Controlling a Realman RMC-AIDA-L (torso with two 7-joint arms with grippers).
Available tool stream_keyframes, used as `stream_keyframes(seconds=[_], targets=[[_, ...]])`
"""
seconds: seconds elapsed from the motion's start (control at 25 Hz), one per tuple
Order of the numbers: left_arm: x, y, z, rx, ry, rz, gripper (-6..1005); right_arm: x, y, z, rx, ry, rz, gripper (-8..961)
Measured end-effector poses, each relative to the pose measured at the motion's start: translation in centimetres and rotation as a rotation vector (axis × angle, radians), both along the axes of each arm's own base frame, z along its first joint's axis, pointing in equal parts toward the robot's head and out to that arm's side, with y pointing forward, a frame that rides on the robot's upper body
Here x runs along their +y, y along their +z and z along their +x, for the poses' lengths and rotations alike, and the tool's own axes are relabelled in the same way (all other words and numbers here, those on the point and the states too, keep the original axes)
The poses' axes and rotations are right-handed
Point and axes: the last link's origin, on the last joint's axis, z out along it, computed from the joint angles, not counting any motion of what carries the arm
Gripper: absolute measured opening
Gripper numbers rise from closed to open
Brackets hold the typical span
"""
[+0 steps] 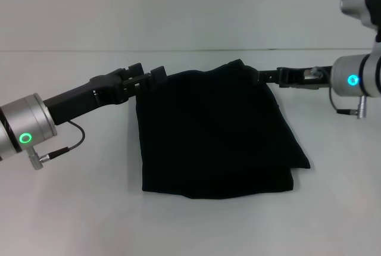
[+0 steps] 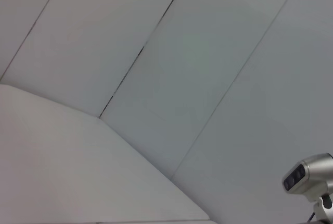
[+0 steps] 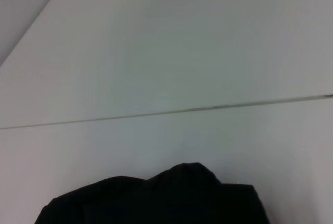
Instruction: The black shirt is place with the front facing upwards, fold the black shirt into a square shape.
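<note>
The black shirt point(image 1: 214, 137) lies folded into a rough rectangle in the middle of the white table, its near edge flat and its far edge raised. My left gripper point(image 1: 156, 77) is at the far left corner of the shirt and open. At the far right corner my right gripper point(image 1: 262, 77) is open too. A bump of cloth rises between them. In the right wrist view only a dark hump of the shirt point(image 3: 156, 200) shows. No lettering or label is visible.
The white table point(image 1: 71, 208) spreads around the shirt on all sides, with a pale wall behind it. The left wrist view shows only wall panels and the robot's right wrist camera point(image 2: 308, 175).
</note>
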Motion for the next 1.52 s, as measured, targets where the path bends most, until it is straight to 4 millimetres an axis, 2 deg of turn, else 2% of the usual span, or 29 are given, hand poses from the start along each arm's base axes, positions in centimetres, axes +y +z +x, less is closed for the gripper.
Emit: stream_keyframes(seconds=[0.16,0.48,0.84,1.08,1.52], targets=[[0.4,0.3,0.1,0.022,-0.015,0.005,949,-0.1,-1.3,-0.2,-0.014,-0.005,0.028,854],[1.1,-0.2,0.3,0.071,-0.005,0.0,947,0.5,-2.0,0.1,-0.066,-0.021,0.122,823],[1.5,-0.1,0.1,0.085,0.015,0.009,947,0.3,-3.5,-1.0,-0.046,0.015,0.093,748],[1.6,0.0,0.0,0.091,0.02,0.013,947,0.1,-3.8,-1.0,-0.036,0.008,0.083,538],[1.6,0.0,-0.1,0.092,0.024,0.014,947,0.0,-4.0,-1.3,-0.036,0.024,0.075,271]])
